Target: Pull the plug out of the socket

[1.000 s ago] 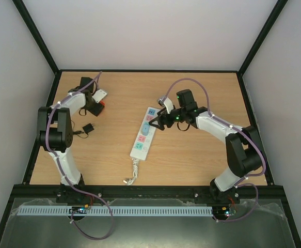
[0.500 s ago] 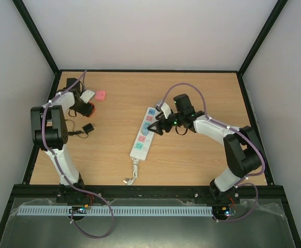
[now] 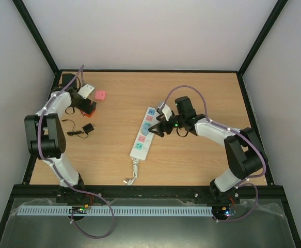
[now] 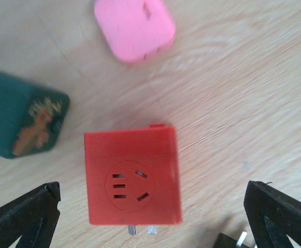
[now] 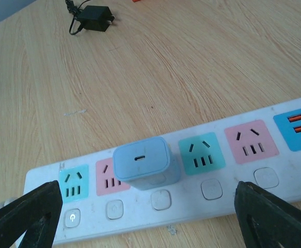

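Observation:
The socket is a long white power strip [image 3: 139, 147] lying slantwise mid-table, with its coiled cord at the near end. A light blue plug [image 5: 146, 165] sits upright in one of its outlets, between a pink and a teal face; it also shows in the top view [image 3: 146, 130]. My right gripper [image 5: 146, 219] is open, just right of the strip [image 5: 289, 181], with its jaws spread wide on either side of the plug and not touching it; in the top view it [image 3: 156, 127] is beside the strip. My left gripper [image 4: 151, 222] is open and empty over a red cube adapter [image 4: 132, 175] at the far left.
A pink cube [image 3: 100, 95] lies behind the red adapter [image 3: 91, 109], and a dark green block [image 4: 21, 121] lies beside it. A small black charger with a cord [image 3: 88, 128] lies on the left. Black frame rails and white walls bound the table.
The left arm has swung back and to the left, leaving the pink cube uncovered on the table. My right gripper has moved a little closer to the strip.

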`<state>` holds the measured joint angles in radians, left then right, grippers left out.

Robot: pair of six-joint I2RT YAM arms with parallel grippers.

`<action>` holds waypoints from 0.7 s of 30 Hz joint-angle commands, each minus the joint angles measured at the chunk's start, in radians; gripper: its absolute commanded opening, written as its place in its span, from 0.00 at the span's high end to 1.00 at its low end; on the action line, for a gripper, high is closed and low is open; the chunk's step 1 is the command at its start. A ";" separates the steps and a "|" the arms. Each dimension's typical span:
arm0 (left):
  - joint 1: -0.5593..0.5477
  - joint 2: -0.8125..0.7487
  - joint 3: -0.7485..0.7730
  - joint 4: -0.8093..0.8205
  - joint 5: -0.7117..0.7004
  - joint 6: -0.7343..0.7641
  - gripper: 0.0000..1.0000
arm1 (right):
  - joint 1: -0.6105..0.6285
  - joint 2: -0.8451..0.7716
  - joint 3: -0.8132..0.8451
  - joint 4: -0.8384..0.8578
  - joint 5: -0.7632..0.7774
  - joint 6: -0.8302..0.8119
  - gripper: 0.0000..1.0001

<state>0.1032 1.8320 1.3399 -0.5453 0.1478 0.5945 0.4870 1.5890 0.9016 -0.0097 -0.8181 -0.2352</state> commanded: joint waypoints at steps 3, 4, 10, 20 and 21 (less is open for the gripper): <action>-0.072 -0.194 -0.037 -0.057 0.217 0.108 0.00 | 0.008 -0.056 -0.051 0.102 0.015 -0.067 0.10; -0.090 -0.207 -0.040 -0.058 0.235 0.113 0.00 | 0.009 -0.058 -0.058 0.117 0.025 -0.072 0.10; -0.228 -0.267 -0.095 -0.098 0.406 0.263 0.01 | 0.009 -0.050 -0.106 0.127 -0.031 -0.201 0.10; -0.445 -0.212 -0.105 -0.145 0.495 0.553 0.04 | 0.008 -0.062 -0.194 0.212 -0.050 -0.235 0.10; -0.458 -0.190 -0.099 -0.146 0.496 0.572 0.05 | 0.008 -0.064 -0.201 0.217 -0.049 -0.239 0.10</action>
<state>-0.3218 1.5867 1.2255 -0.6525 0.5816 1.0172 0.4911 1.5532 0.7292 0.1413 -0.8505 -0.4351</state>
